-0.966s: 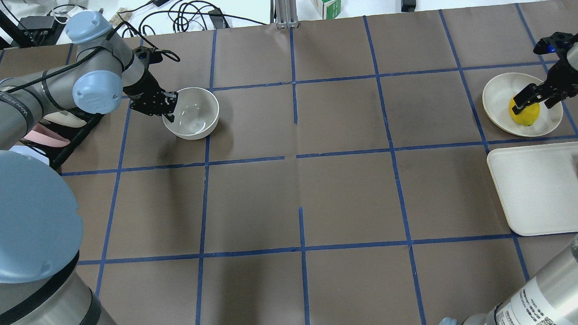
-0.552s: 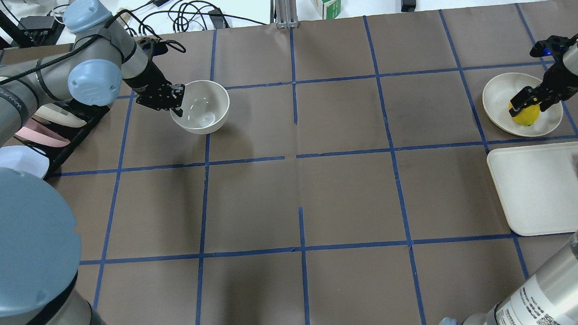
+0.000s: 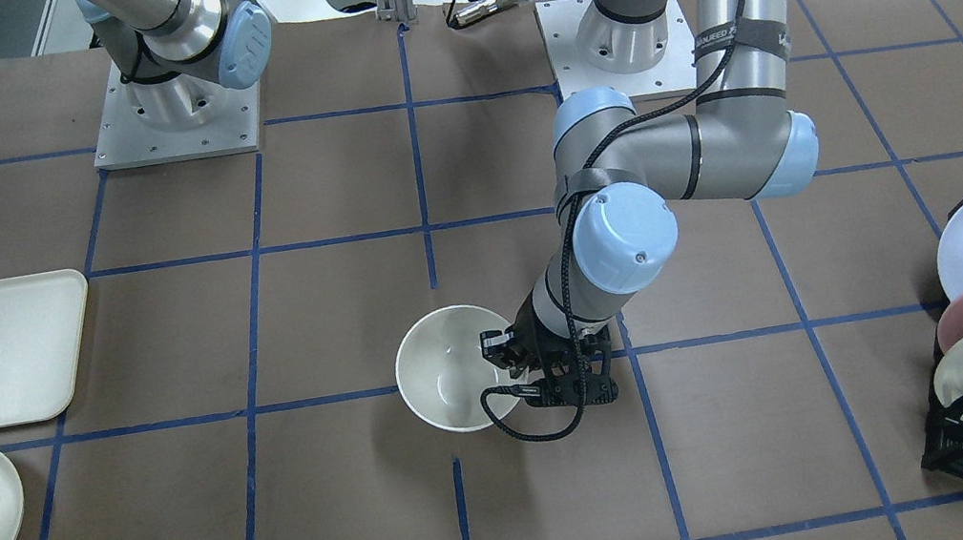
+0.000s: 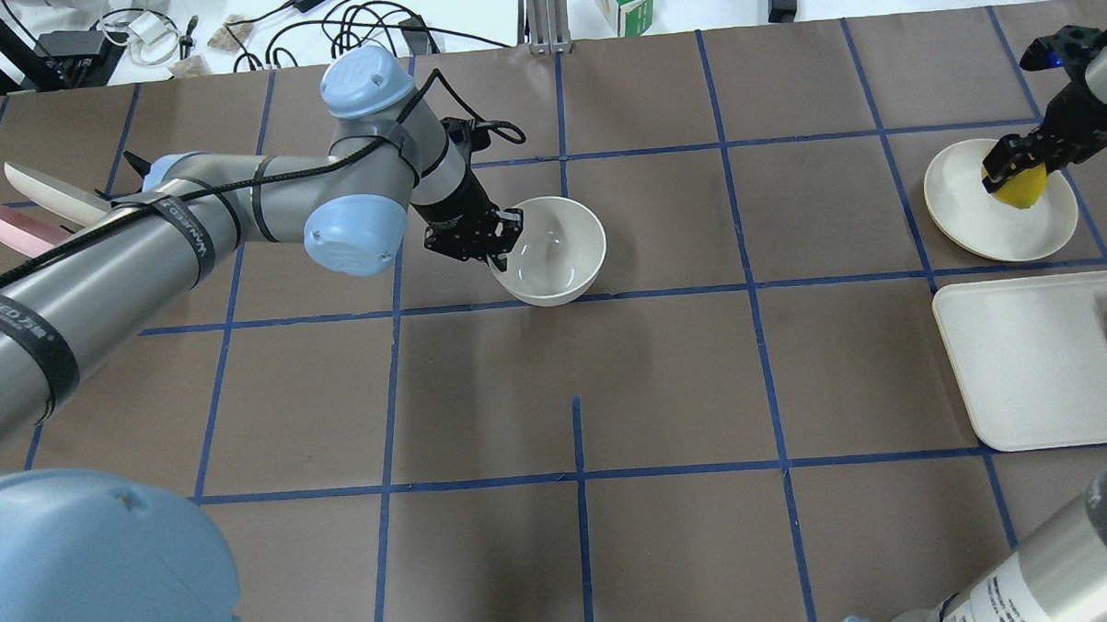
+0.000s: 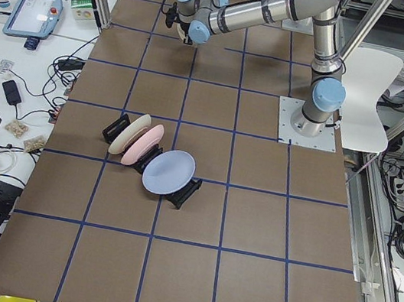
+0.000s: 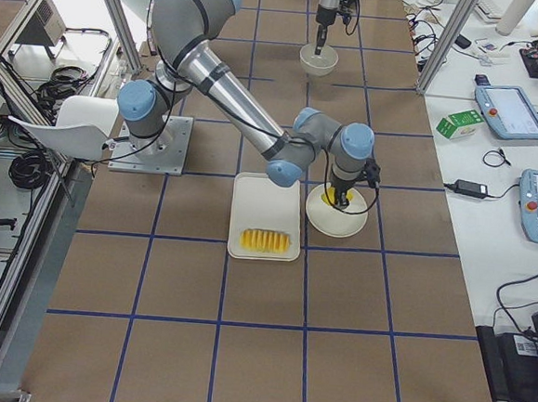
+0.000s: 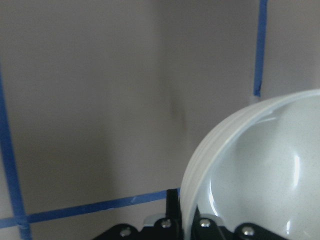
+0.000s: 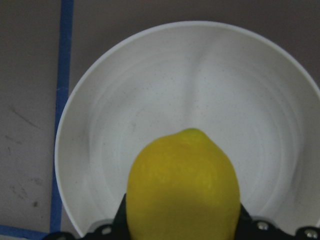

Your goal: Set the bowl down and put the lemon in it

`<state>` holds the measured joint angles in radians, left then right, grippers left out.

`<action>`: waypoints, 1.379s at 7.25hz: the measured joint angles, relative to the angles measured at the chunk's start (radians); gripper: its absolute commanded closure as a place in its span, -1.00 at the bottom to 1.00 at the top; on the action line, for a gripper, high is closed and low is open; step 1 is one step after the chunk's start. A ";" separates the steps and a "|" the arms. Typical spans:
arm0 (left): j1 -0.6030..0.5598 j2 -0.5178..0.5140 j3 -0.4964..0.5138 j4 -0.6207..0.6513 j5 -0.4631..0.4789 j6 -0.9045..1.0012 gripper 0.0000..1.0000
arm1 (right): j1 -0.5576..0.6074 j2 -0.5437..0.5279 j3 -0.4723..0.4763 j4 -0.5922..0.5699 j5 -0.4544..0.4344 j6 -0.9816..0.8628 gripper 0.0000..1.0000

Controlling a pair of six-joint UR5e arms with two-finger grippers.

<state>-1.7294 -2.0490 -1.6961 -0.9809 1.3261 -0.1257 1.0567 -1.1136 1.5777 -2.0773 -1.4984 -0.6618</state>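
The left gripper [image 4: 505, 235] is clamped on the bowl [image 4: 559, 252] at its left rim, one finger inside the wall and one outside. That grip keeps the arm off to the side and leaves the mouth open from above. The bowl sits upright about the middle of the table [image 4: 666, 381], a little to the far side. Whether its foot touches the surface I cannot tell, so I judge the placing is at or close to its end. At the far right the right gripper [image 4: 1009, 168] is closed across the girth of the lemon [image 4: 1021, 190], with a pointed end sticking out ahead of the fingers. The lemon hangs over the far part of the plate [image 4: 969, 215], and seems lifted just clear of it. A tray [image 4: 1025, 359] lies just near of the plate. Lemon and bowl are well apart, so a long carry leftward remains, and the left arm should release and clear first.
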 measured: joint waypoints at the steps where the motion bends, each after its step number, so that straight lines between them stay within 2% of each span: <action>1: -0.009 -0.008 -0.025 0.048 0.003 -0.013 -0.26 | 0.055 -0.063 0.000 0.054 -0.001 0.040 0.79; 2: -0.013 -0.014 -0.032 0.069 0.007 -0.018 -0.99 | 0.129 -0.118 0.001 0.111 -0.005 0.096 0.79; 4: 0.000 0.009 -0.012 0.074 0.029 -0.018 -1.00 | 0.300 -0.166 0.010 0.163 -0.008 0.287 0.80; 5: 0.017 0.037 0.024 0.027 0.067 -0.015 -1.00 | 0.392 -0.170 0.013 0.167 -0.003 0.405 0.81; 8: 0.098 0.163 0.174 -0.319 0.122 0.108 -1.00 | 0.651 -0.136 0.013 0.114 0.004 0.732 0.80; 10: 0.174 0.268 0.197 -0.488 0.156 0.234 -1.00 | 0.771 -0.077 0.005 0.011 0.003 0.877 0.79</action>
<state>-1.5552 -1.7813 -1.4988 -1.4692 1.4816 0.1079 1.8280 -1.1907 1.5824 -2.0661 -1.4958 0.2154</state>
